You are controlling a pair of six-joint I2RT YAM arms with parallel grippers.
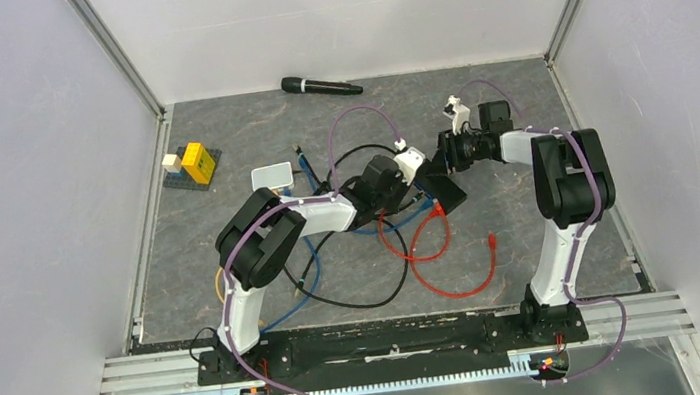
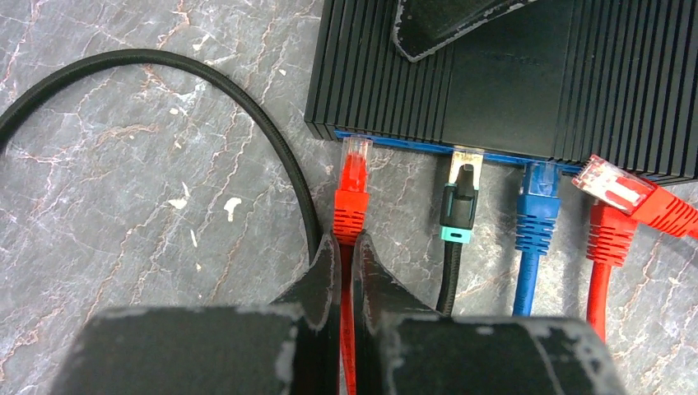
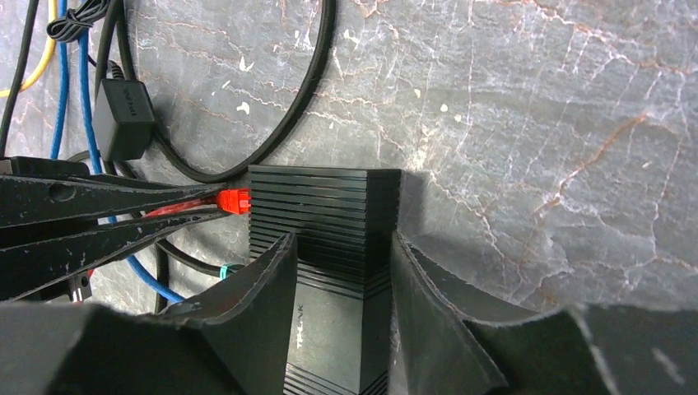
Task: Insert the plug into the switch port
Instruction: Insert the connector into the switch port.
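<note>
Cable point(image 2: 247, 123): black, curves over the tabletop left of the plug and plays no part in the work.
Left tool point(image 2: 346, 243): narrow, fingers pinched on the red lead just behind its boot.
Plug point(image 2: 355, 177): red with a clear tip, in line with the switch's blue front edge, tip at the mouth.
Port point(image 2: 355, 140): leftmost on that edge, under the lip; its inside is hidden.
Neighbours: black-teal plug point(image 2: 461, 197) and blue plug point(image 2: 539, 197) sit at their ports; a second red plug point(image 2: 613, 188) lies tilted at the right end.
Switch point(image 3: 329, 214): black ribbed box at mid-tabletop.
Right tool point(image 3: 339, 243): fingers part open around the box, not yet closed on it.
Done: plug gripped, lined up and brought to the port.
Left: by my reading the clear tip shows too much, so the last push home and the release remain.
Tabletop point(image 2: 123, 206): dark grey marbled sheet, scuffed with pale chips.
Room: plain pale walls with metal rails.
</note>
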